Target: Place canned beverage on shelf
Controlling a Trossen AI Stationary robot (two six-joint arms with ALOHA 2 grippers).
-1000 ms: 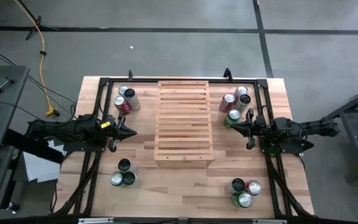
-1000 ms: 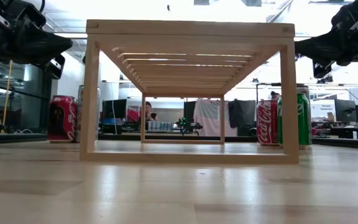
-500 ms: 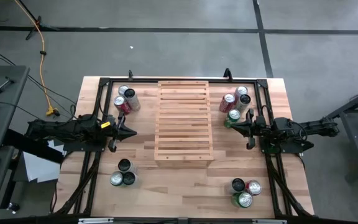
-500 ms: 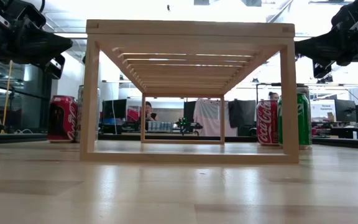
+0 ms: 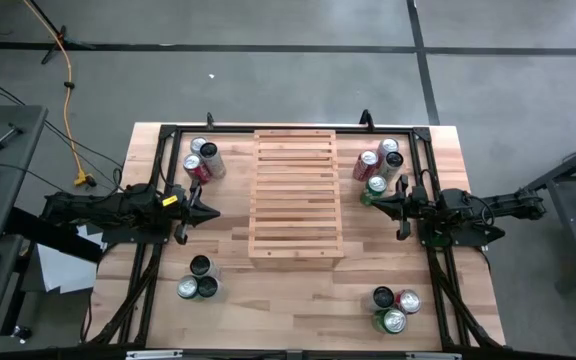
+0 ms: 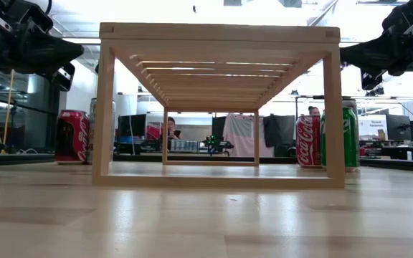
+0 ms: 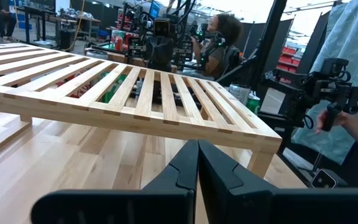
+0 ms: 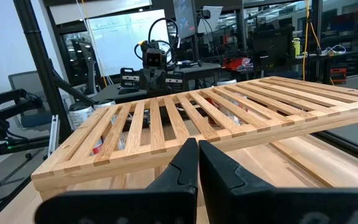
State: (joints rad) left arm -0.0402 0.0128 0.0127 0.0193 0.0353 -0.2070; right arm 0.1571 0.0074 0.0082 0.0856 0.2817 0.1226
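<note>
The shelf [image 5: 296, 194], a light-wood rack of parallel slats, stands on its legs at the table's middle, its top bare. Cans stand upright in groups: far left [image 5: 202, 160], far right [image 5: 379, 163], near left [image 5: 199, 280], near right [image 5: 394, 306]. In the low view red cans [image 6: 72, 136] and a red and a green can [image 6: 341, 138] show beside the shelf. My left gripper [image 5: 212, 211] hovers shut, level, left of the shelf; my right gripper [image 5: 376, 203] hovers shut, level, right of it. Both point at the shelf [image 7: 135, 93] [image 8: 185, 121] and hold nothing.
A black frame [image 5: 288, 129] runs round the table's far and side edges. Bare tabletop [image 5: 298, 300] lies between the shelf and the near edge. A person sits in the room behind the table [image 6: 169, 129]; another person's hand [image 7: 337, 118] shows beyond the table.
</note>
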